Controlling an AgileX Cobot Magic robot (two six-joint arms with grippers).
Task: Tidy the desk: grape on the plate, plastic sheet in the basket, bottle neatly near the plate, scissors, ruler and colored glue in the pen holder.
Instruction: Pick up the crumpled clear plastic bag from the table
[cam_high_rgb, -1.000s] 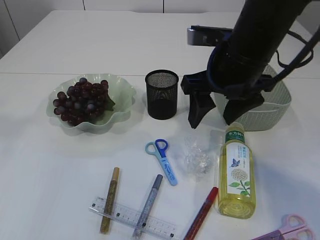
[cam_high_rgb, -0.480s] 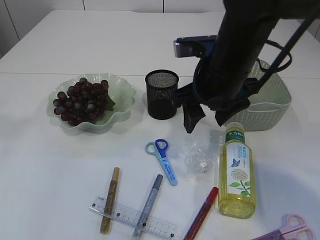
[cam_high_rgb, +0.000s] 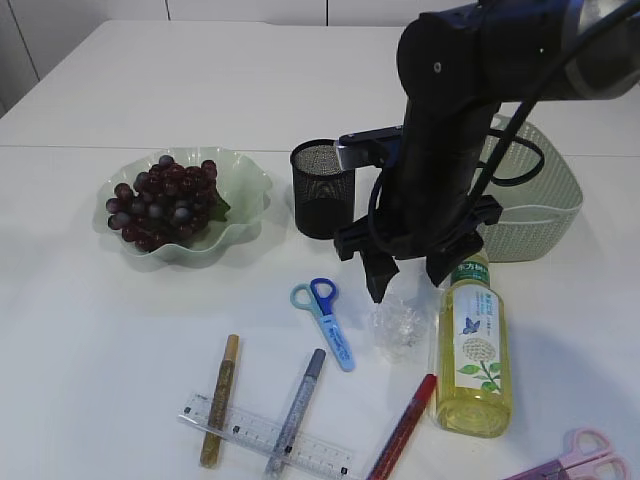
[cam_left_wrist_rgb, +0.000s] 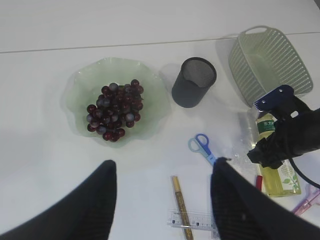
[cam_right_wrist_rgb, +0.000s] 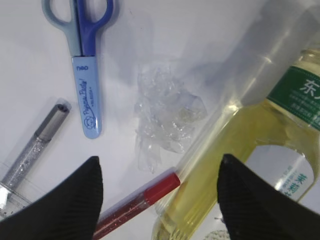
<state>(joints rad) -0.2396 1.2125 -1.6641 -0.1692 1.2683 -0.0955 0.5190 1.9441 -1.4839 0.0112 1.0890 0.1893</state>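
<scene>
Pretty bright, even light all round, and the white table (cam_high_rgb: 80, 330) nearly washes out. Shadows are soft and faint, like the one beside the bottle (cam_right_wrist_rgb: 240, 150) in the right wrist view. That close-up looks a bit soft, and the dark fingers (cam_right_wrist_rgb: 65, 200) at the bottom are blurry.

table (cam_high_rgb: 80, 350): white, seam line across far side | possibly cabinet fronts behind

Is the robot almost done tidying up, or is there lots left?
Lots left. Done: the dark red grapes sit on the wavy green plate. In hand: the open right gripper hangs over the crumpled clear plastic sheet. Left: the yellow drink bottle, blue scissors, clear ruler and glitter glue pens lie on the table.
</scene>
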